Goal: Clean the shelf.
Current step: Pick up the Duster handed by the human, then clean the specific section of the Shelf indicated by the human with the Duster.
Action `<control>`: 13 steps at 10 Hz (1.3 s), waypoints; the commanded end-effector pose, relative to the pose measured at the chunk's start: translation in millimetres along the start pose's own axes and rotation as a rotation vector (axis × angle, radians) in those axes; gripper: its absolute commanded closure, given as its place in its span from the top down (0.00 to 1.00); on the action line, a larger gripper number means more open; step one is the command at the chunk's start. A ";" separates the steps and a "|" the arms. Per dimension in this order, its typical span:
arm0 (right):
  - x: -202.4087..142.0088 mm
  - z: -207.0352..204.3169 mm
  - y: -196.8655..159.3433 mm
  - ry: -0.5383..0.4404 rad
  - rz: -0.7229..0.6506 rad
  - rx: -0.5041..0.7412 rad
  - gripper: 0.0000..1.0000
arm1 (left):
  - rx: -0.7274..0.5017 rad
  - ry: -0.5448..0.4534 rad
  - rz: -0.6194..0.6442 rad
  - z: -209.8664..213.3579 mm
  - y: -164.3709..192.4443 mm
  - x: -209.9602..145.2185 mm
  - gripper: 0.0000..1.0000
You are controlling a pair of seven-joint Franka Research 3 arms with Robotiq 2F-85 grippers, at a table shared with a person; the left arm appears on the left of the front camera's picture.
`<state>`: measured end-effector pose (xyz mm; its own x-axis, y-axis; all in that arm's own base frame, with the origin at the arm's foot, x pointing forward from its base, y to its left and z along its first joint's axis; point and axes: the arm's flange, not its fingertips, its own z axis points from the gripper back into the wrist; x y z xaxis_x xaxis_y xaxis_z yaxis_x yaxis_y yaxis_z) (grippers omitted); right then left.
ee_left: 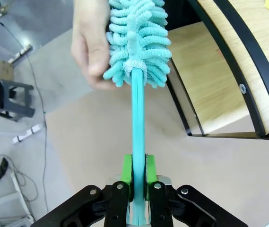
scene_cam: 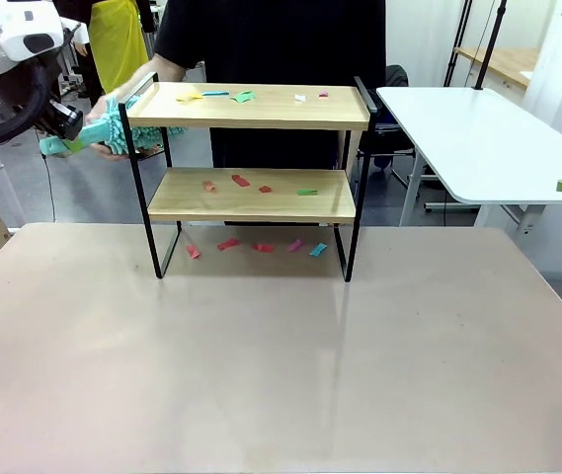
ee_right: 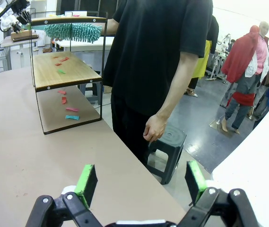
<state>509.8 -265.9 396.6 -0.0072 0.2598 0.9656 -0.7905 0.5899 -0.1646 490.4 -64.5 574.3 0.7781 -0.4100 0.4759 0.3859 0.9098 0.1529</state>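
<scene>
The left gripper [ee_left: 138,172] clamps the stiff handle of a soft duster [ee_left: 136,56], its head in a person's hand [ee_left: 89,45], beside the left end of the shelf [scene_cam: 271,104], probably light and easily shoved, near the table's [scene_cam: 281,375] far edge; the right gripper [ee_right: 141,177] gapes.

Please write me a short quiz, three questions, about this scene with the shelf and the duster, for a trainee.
1. True or false: the left gripper is shut on the teal duster's handle.
2. Where do paper scraps lie? A) top board only B) both boards of the shelf and the table beneath C) table only
3. Fill in: a person's ____ grips the duster's fluffy head.
Key: 1 true; 2 B; 3 hand.
</scene>
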 end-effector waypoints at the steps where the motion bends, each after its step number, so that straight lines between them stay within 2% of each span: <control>1: 8.6 -3.0 1.5 0.010 -0.007 -0.010 1.00 | 0.035 0.016 0.077 3.2 0.7 0.8 0.00; 2: 8.6 -3.0 1.5 0.010 -0.007 -0.010 1.00 | 0.000 0.000 0.000 0.0 0.0 0.0 0.00; 8: 8.6 -3.0 1.5 0.010 -0.007 -0.010 1.00 | 0.000 0.000 0.000 0.0 0.0 0.0 0.00; 9: 8.6 -3.0 1.5 0.010 -0.007 -0.010 1.00 | 0.000 0.008 0.017 -2.0 -1.3 -0.3 0.13; 11: 8.6 -3.0 1.5 0.010 -0.007 -0.010 1.00 | 0.078 0.018 -0.038 28.4 28.7 -5.3 0.13; 13: 8.6 -3.0 1.5 0.010 -0.007 -0.010 1.00 | 0.103 0.105 -0.114 52.4 42.3 -16.2 0.13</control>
<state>509.8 -265.9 396.6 -0.0071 0.2593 0.9658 -0.7906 0.5900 -0.1642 474.2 -20.8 606.2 0.7877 -0.4593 0.4106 0.3884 0.8875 0.2477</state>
